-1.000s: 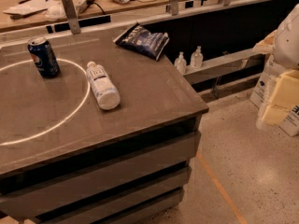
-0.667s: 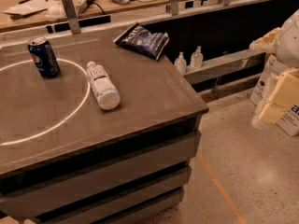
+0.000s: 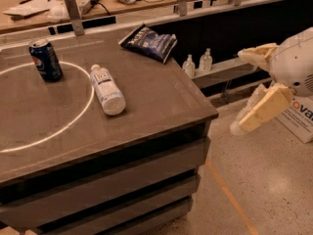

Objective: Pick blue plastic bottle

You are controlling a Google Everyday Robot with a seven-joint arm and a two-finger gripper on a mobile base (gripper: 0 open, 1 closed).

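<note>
One thing matters here: the blue plastic bottle (image 3: 106,89) lies on its side on the tabletop (image 3: 161,102), across the white circle line, cap pointing away, well apart from the upright soda can (image 3: 45,59). The end effector (image 3: 239,92) hangs beyond the tabletop's right edge, over the floor, fingers spread wide. I'd bring it in above the bottle, straddle the body crosswise and close near the middle, since a round bottle could roll.
</note>
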